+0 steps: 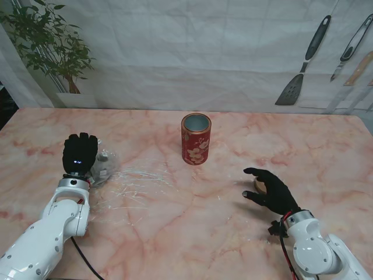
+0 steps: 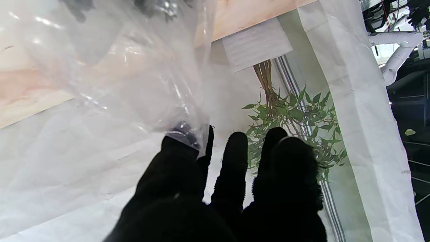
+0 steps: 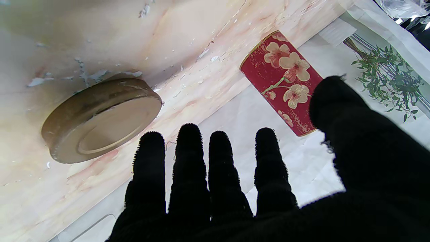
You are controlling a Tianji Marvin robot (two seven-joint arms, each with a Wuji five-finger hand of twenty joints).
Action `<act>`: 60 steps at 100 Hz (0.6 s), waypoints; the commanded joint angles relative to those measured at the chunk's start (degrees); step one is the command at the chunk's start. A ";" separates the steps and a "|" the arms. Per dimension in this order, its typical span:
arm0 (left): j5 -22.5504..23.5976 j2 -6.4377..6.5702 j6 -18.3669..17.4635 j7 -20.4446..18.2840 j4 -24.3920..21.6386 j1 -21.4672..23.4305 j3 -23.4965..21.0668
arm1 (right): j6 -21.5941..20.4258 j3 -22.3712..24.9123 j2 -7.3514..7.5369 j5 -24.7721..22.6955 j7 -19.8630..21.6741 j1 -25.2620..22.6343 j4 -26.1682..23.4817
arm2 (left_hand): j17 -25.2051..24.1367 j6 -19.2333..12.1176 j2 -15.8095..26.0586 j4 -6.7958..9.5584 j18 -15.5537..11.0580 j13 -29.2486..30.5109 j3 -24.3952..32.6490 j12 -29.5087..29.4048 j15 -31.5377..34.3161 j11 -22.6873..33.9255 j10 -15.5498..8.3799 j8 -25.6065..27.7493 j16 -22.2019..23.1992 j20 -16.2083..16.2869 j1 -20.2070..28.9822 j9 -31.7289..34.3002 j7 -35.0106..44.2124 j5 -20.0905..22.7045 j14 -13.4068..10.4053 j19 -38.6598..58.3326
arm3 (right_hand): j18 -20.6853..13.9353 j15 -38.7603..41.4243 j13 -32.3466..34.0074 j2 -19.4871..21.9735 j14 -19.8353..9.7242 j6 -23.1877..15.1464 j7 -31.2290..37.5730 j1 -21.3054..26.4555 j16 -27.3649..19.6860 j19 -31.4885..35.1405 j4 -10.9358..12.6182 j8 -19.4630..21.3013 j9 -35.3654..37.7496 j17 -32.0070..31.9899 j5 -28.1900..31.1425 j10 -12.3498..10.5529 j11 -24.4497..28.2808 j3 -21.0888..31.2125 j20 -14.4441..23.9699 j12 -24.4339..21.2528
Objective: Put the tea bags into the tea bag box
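both arms come up from the near corners of the marble counter [image 1: 175, 233]. the red tea bag box [image 1: 196, 139], a floral tin, stands upright and uncapped at mid-counter, well apart from either hand. its round lid [image 3: 100, 119] lies flat on the counter just beside the right hand [image 1: 271, 189], partly hidden by the fingers in the stand view.

the tea bags cannot be made out on their own; they seem to be inside the clear plastic bag [image 1: 108, 166] at the left, where small dark lumps show through the film. the left hand [image 1: 80, 153] has its black-gloved fingers [image 2: 235, 158] reaching up, with a fold of the bag pinched between thumb and first finger in the wrist view, so it is clamped on the bag. much of the bag looks raised off the counter, though i cannot tell how much.

the right hand is spread wide, palm down, holding nothing, low over the counter to the right of the tin.

judging by this, the step in hand is getting the bag up and over the tin. it would go best if the pinch stays firm on the slippery film, the bag travels slowly to the right, and its mouth is centred over the rim before tipping, as loose plastic could snag the tin and topple it.
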 commanded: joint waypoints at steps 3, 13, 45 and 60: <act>-0.68 -0.46 -0.35 0.30 0.64 -0.55 0.18 | -0.46 -0.08 -0.18 0.15 0.72 -0.10 0.04 | -3.52 -0.58 -1.93 -2.22 0.21 2.05 6.16 6.31 0.20 -0.24 -0.61 0.76 -0.92 1.36 6.43 1.25 4.43 2.07 2.85 -1.66 | -1.75 0.18 -1.36 1.17 0.34 0.44 -0.79 0.12 -0.04 -1.48 1.85 0.57 -1.63 -0.82 -0.56 0.46 0.32 -1.64 0.94 0.40; -2.47 -0.77 -0.71 0.60 0.58 -0.46 0.18 | -0.35 0.03 -0.11 0.21 1.14 -0.14 -0.03 | -5.89 0.37 -2.36 -3.06 2.35 1.51 8.01 9.84 -0.40 -2.74 -1.32 0.99 -1.58 0.63 6.41 2.28 10.78 2.08 2.84 -5.43 | -1.68 0.22 -1.42 1.20 0.40 0.50 -0.82 0.08 0.00 -1.53 1.85 0.59 -1.61 -0.87 -0.51 0.44 0.36 -1.73 0.98 0.41; -23.13 -4.35 -7.07 0.54 -2.35 1.31 -2.74 | 0.00 0.10 -0.02 0.68 1.86 -0.06 -0.01 | -24.44 1.42 -7.84 -4.29 18.54 -2.64 18.53 11.50 -3.07 -3.44 -1.29 3.47 -3.87 2.31 6.32 1.84 26.57 -0.02 4.64 -23.95 | -1.66 0.34 -1.53 1.62 0.55 0.67 -1.07 0.16 0.11 -1.74 1.89 0.64 -1.70 -1.00 -0.63 0.56 0.34 -2.12 1.10 0.45; -28.96 -5.61 -8.82 2.36 -2.35 1.43 -3.58 | 0.14 0.11 0.02 0.80 2.18 0.01 0.01 | -30.28 0.52 -10.07 -6.19 19.25 -1.42 27.22 12.62 -0.55 -2.83 -2.76 -0.79 -0.79 12.30 -0.59 5.04 30.52 1.42 4.89 -23.77 | -1.46 0.39 -1.58 1.76 0.50 0.72 -1.11 0.31 0.16 -1.70 1.91 0.68 -1.74 -0.98 -0.66 0.54 0.42 -2.21 1.21 0.52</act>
